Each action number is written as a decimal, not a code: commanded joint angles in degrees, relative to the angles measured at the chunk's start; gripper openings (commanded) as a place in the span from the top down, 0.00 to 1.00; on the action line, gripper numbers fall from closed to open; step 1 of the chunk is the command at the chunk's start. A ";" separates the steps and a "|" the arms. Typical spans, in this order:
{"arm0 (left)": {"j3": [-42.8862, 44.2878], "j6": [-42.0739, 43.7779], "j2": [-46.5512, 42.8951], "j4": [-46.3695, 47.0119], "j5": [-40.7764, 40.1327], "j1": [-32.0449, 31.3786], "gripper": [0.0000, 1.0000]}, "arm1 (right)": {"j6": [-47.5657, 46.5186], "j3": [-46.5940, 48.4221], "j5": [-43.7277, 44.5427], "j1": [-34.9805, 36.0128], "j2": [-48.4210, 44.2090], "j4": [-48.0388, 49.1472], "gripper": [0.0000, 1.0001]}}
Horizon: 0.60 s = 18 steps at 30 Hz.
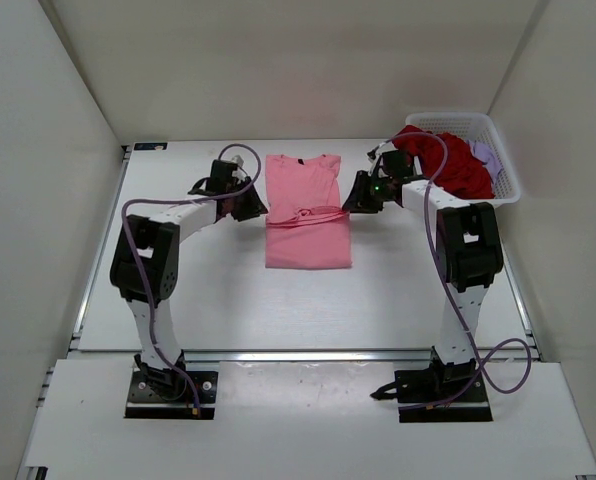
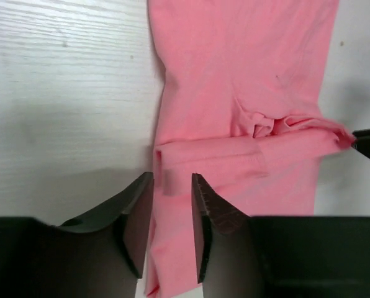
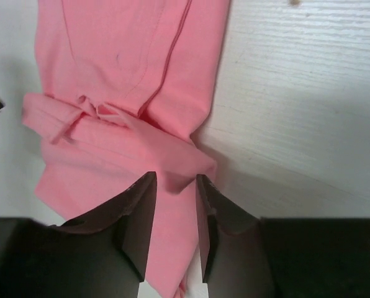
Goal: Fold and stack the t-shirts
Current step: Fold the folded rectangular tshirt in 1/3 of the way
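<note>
A pink t-shirt [image 1: 306, 210] lies flat mid-table, collar to the far side, both sleeves folded in across its middle [image 2: 284, 133]. My left gripper [image 1: 250, 205] is at its left edge, open, with that edge [image 2: 172, 205] under the gap between its jaws [image 2: 172, 177]. At the shirt's right edge is my right gripper [image 1: 361, 195], also open, a fold of pink cloth [image 3: 185, 167] lying just ahead of its fingertips [image 3: 176, 177]. A dark red t-shirt [image 1: 453, 165] and a lavender one [image 1: 485, 153] sit bunched in the basket.
The white mesh basket [image 1: 508, 165] stands at the table's far right corner, close behind the right arm. White walls close in the table on the left, right and far sides. Purple cables loop from both arms.
</note>
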 commanded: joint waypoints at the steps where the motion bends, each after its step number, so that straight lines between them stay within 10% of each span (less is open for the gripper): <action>1: -5.11 -3.26 -11.60 7.78 2.26 0.46 0.56 | -1.87 2.86 4.20 0.66 -5.21 -0.86 0.69; 6: -14.69 -4.84 -19.89 11.30 -1.00 -5.94 0.58 | -1.18 -1.78 6.33 4.69 -10.77 3.60 0.67; 10: -24.35 -9.93 -19.38 18.77 1.80 -10.44 0.61 | -0.74 -6.09 2.72 9.18 -9.56 9.06 1.00; 18: -29.73 -11.97 -14.89 22.29 3.65 -10.53 0.65 | -0.73 -0.65 0.35 13.40 0.46 6.96 1.00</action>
